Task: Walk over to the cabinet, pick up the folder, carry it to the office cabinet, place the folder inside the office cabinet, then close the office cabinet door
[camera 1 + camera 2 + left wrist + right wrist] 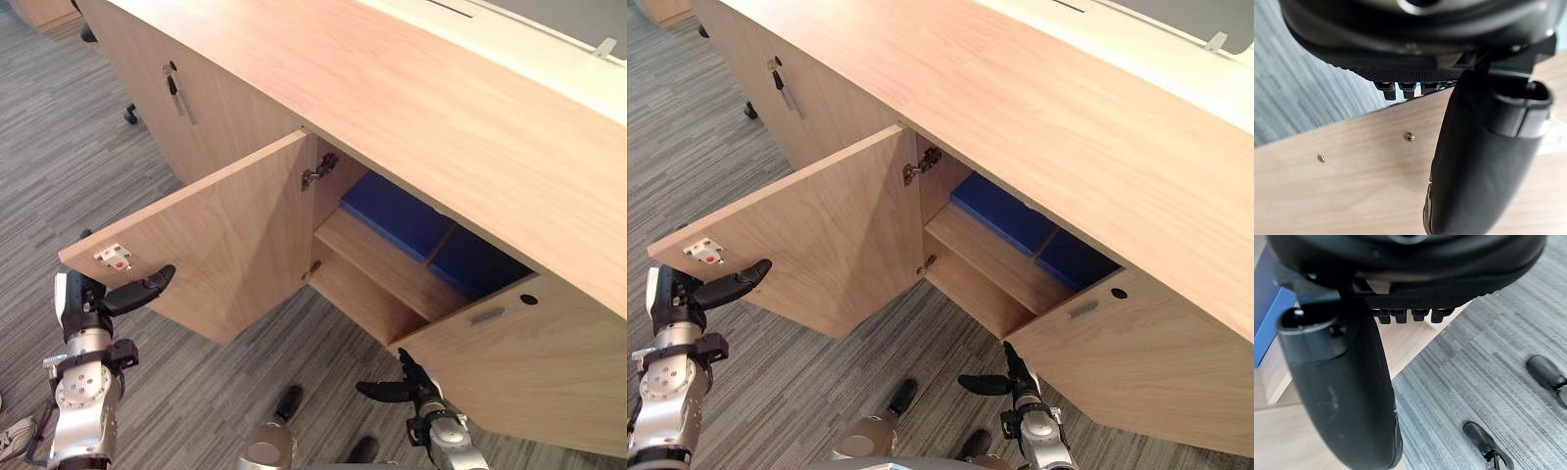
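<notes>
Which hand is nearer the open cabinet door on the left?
Left. The left hand is at the outer edge of the open door; the right hand hangs across the opening, beside the other door.

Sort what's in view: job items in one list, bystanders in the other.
Job:
- blue folders on the shelf
- cabinet
- open door
- left hand, fingers open, by that door
- right hand, open

Lying about:
- neighbouring door's handle
- chair castor
- shoe
</notes>
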